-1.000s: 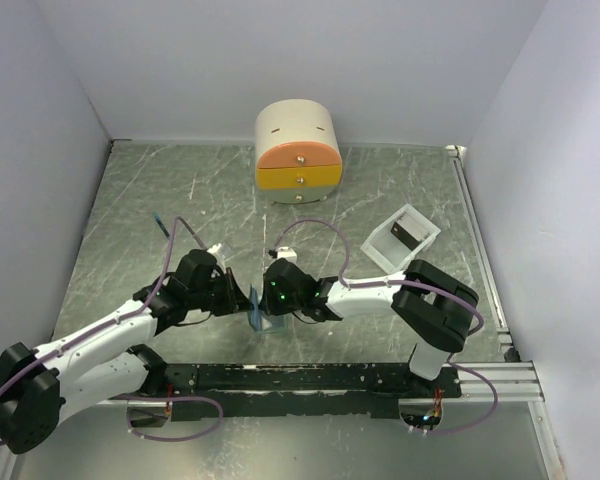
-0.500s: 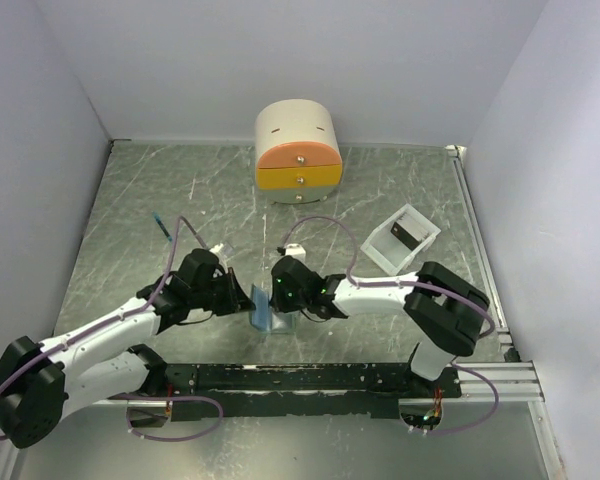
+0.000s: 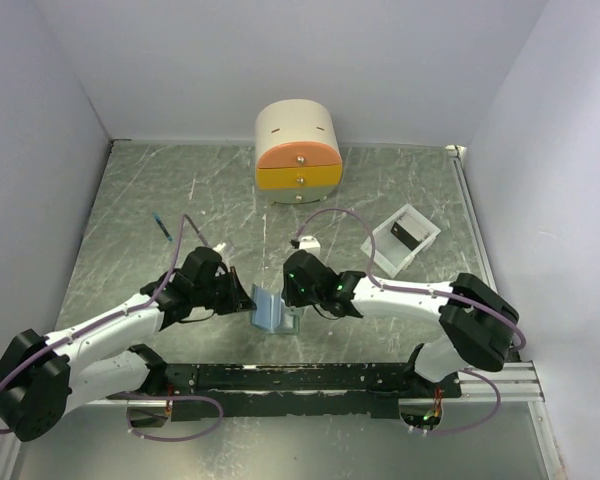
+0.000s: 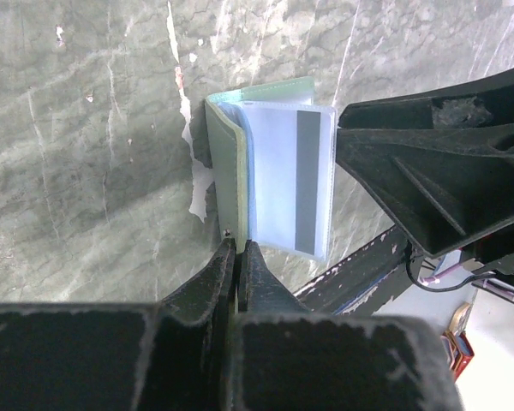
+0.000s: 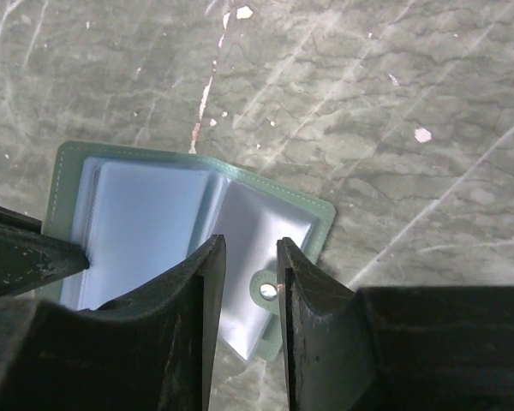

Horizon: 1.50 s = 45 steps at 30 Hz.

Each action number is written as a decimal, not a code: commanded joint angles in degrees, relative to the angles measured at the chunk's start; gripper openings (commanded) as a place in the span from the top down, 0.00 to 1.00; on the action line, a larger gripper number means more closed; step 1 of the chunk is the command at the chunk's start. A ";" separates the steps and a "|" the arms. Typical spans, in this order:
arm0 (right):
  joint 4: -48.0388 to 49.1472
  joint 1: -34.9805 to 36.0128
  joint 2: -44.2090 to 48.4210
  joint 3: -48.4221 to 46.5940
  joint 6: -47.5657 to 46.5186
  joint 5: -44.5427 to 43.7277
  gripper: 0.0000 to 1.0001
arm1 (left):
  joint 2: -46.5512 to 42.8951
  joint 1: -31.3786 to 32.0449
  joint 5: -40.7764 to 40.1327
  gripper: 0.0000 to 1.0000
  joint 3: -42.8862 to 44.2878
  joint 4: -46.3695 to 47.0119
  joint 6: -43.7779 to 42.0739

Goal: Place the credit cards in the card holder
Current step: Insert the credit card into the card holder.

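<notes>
The card holder [image 3: 271,313] stands half open on the table between both arms, green cover outside and pale blue pockets inside [image 5: 146,231]. My left gripper [image 4: 239,246] is shut on the edge of its green cover [image 4: 227,171]. One credit card with a grey stripe [image 4: 307,180] sits inside a translucent pocket. My right gripper [image 5: 250,244] hovers just over the open holder with its jaws apart and nothing between them; the snap tab [image 5: 265,291] shows in the gap. Another dark credit card [image 3: 404,235] lies in the white tray.
The white tray [image 3: 380,246] sits at the right. A round cream-and-orange drawer box [image 3: 298,150] stands at the back. A small blue pen [image 3: 163,227] lies at the left. The black base rail [image 3: 310,378] runs along the near edge.
My right gripper has opened, let go of the holder and drawn back to the right. The holder's pockets have fallen wider open. The left gripper keeps its hold.
</notes>
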State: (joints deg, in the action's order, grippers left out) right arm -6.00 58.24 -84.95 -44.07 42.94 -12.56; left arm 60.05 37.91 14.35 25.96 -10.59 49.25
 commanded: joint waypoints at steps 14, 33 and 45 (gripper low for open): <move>-9.16 -3.30 5.31 -7.81 -7.07 -4.43 0.57 | -0.95 -0.21 -0.67 0.87 -0.14 -1.34 -0.71; -7.08 -3.47 2.83 -10.40 -10.78 -2.43 0.56 | -4.77 -0.21 -9.14 0.39 3.52 -9.72 -0.75; -6.90 -10.04 4.92 -12.90 -20.08 -5.94 0.55 | -7.41 -0.21 -4.93 0.29 5.33 -8.37 -6.27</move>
State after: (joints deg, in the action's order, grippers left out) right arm -12.97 51.92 -81.41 -55.24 26.41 -17.98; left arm 52.75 37.91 5.67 30.55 -22.09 47.18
